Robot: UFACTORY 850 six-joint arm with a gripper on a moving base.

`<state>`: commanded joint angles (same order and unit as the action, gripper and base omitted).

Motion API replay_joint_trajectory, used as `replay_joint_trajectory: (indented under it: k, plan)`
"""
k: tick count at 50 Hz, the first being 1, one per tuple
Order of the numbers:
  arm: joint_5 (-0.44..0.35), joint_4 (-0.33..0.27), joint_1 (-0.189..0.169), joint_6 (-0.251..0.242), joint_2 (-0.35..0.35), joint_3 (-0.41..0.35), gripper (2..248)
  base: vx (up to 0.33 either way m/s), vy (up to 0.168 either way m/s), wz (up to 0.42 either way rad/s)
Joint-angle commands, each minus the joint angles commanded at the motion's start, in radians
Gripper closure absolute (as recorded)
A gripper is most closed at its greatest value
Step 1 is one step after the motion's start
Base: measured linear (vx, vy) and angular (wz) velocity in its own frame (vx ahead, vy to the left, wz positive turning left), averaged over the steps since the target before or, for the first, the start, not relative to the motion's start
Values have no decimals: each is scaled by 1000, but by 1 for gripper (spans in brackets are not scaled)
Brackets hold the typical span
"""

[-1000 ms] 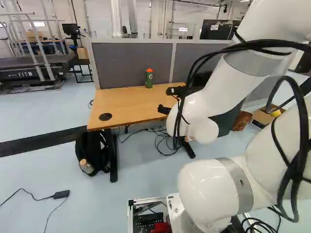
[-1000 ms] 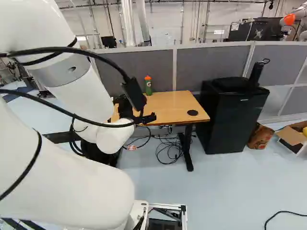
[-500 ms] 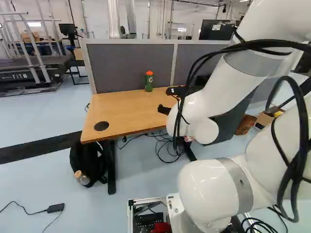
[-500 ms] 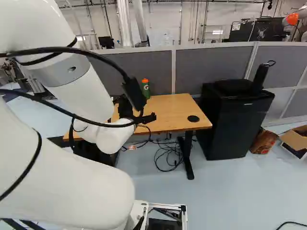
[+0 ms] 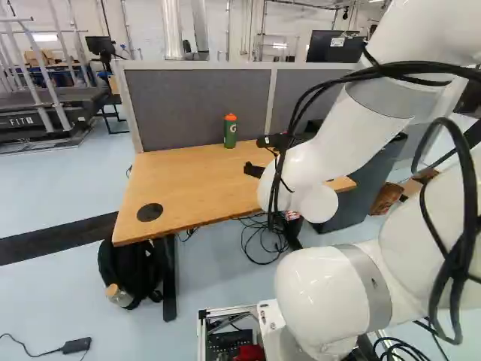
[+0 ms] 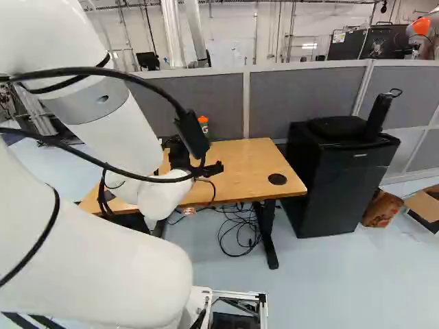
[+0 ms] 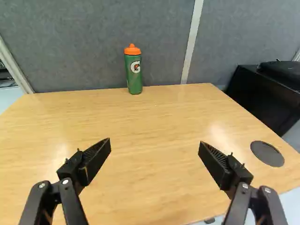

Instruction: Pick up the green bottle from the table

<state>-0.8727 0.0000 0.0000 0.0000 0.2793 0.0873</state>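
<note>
- And here the claw is spreading its 2 fingers wide, pinching nothing, with bare wood showing between them in the wrist view!
- The green bottle is standing upright on the desk, wearing its orange cap and sitting well ahead of the claw.
- It's holding a spot at the far edge, just in front of the grey partition.
- In the right base view, the arm is partly hiding that bottle, leaving mainly the cap and upper part peeking out.
- 2 round black discs are marking the desktop: 1 is lying toward the left end, and 1 is lying toward the right end, near the black cabinet.
- Down below, a black backpack is slumping by a desk leg, while dark cables are tangling on the floor.
- Beyond the cabinet, a brown paper bag and a cardboard box are resting on the floor at the right of the right base view.
</note>
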Motion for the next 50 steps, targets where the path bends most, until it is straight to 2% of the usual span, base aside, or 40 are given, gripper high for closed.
replay_joint_trajectory:
  k: [39, 50]
  plan:
    - [0, 0, 0, 0, 0, 0, 2, 177, 2, -24]
    - [0, 0, 0, 0, 0, 0, 2, 63, 2, -4]
